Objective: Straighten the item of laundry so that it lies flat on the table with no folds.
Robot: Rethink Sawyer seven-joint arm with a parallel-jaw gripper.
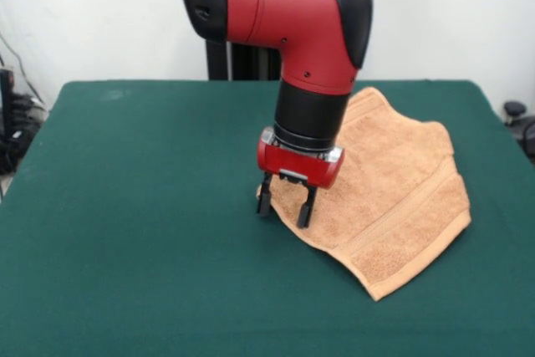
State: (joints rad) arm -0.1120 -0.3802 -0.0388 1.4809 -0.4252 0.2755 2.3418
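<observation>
The tan terry-cloth towel (393, 190) lies on the dark green table (134, 206), right of centre. It is spread mostly flat, with a woven band stripe near its front-right hem and a slight ripple along its far edge. Part of it is hidden behind the arm. My gripper (286, 206) hangs from the red and black arm over the towel's left corner. Its two black fingers (306, 209) point down and stand apart, open. The fingertips are at or just above the towel's left edge; nothing is held between them.
The robot's pedestal (242, 60) stands at the table's far edge. Cables and dark equipment (12, 131) sit off the table's left side. A dark object (517, 114) sits off the right side.
</observation>
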